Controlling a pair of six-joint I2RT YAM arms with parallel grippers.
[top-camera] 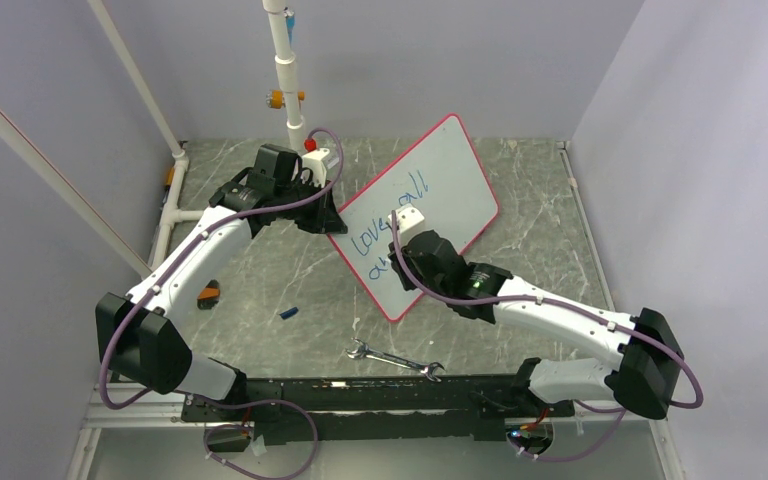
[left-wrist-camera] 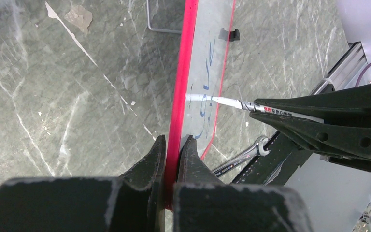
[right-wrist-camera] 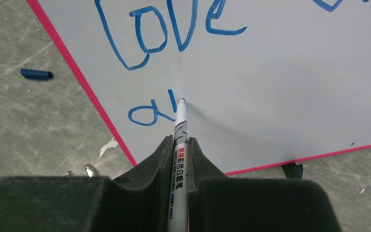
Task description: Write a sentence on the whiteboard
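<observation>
ok so the whiteboard (top-camera: 450,175) is mid-bench and looks tipped up on edge at a slant rather than lying flat, with its face turned toward the right arm; the sentence (right-wrist-camera: 147,36) on it is only partway there, "Love" plus what looks like "all" on the top line in blue, and just an "a" and one more stroke underneath; pretty sure the second line is the step in hand. The marker (right-wrist-camera: 180,113) has its tip close to the board, just right of that last stroke; the right end effector (right-wrist-camera: 179,140) is closed tight around the barrel, with the nib poking well out front, so the wrist cam can see the stroke. The left end effector (left-wrist-camera: 175,140) is clamped on the pink-red rim on the side nearest the left arm; my guess is that's bracing, so the board doesn't skid or flop when the pen pushes on it. Further out on the bench (top-camera: 530,190): a little blue marker cap (top-camera: 288,313) lying left of the board, and a wrench (top-camera: 395,360) near the arm bases; neither is in the way.
</observation>
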